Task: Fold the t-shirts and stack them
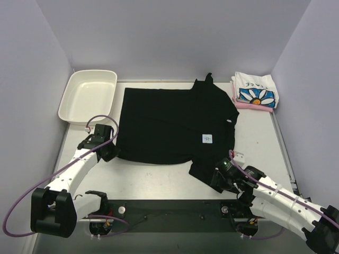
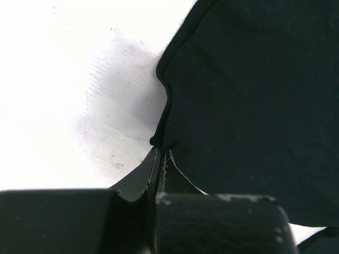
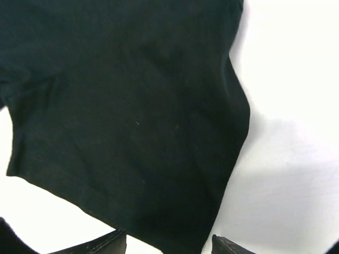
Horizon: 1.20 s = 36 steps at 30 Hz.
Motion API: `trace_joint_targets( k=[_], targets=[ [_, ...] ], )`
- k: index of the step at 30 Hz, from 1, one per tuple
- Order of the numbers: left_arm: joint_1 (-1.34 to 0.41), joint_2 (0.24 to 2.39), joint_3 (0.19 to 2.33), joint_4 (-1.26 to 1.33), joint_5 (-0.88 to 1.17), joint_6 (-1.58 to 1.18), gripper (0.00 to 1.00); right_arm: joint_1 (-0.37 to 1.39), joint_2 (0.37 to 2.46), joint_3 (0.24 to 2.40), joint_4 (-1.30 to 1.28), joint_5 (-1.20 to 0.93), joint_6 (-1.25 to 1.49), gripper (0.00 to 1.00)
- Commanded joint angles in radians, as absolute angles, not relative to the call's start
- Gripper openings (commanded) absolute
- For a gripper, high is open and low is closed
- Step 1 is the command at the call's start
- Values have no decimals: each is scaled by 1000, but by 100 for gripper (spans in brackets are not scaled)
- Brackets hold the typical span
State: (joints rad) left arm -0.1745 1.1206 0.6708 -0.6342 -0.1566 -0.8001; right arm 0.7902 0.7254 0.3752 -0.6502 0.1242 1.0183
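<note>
The black t-shirt (image 1: 169,124) lies spread over the middle of the table, its small white tag (image 1: 207,138) facing up. My left gripper (image 1: 108,150) sits at the shirt's near left corner. In the left wrist view the gripper (image 2: 160,156) is shut, with the hem of the black t-shirt (image 2: 249,106) drawn into its tips. My right gripper (image 1: 220,177) is at the near right corner. Its fingers (image 3: 114,244) stand apart, with a corner of the black t-shirt (image 3: 137,121) lying between them. The white daisy-print t-shirt (image 1: 256,91) rests folded on the pink t-shirt (image 1: 253,106) at the back right.
A white plastic tray (image 1: 71,98) stands at the back left, just beyond the left arm. Pale walls close in the table on the left, the right and the back. A dark strip with the arm bases (image 1: 169,214) runs along the near edge.
</note>
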Motion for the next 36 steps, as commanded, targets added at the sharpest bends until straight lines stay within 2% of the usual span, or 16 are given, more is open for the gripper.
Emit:
trace_joint_targets(
  k=[1, 5, 13, 18, 21, 22, 30, 36],
  targets=[
    [-167, 1097, 718, -630, -158, -790, 0, 811, 707, 334, -680, 115, 1091, 63],
    [-169, 1098, 713, -623, -152, -792, 0, 815, 699, 316, -680, 123, 1106, 61],
    [-167, 1109, 706, -609, -153, -792, 0, 813, 727, 298, -663, 127, 1114, 36],
    [-166, 1104, 707, -618, -169, -788, 0, 813, 727, 284, -655, 124, 1123, 27],
    [-163, 1098, 706, -626, -169, -788, 0, 815, 723, 276, -649, 121, 1131, 13],
    [-163, 1095, 706, -627, -170, -788, 0, 813, 724, 276, -649, 118, 1132, 1],
    [-160, 1005, 698, -689, -175, -787, 0, 837, 674, 325, -721, 156, 1134, 0],
    [-160, 894, 715, -773, -187, -795, 0, 882, 569, 478, -880, 268, 1111, 0]
  ],
)
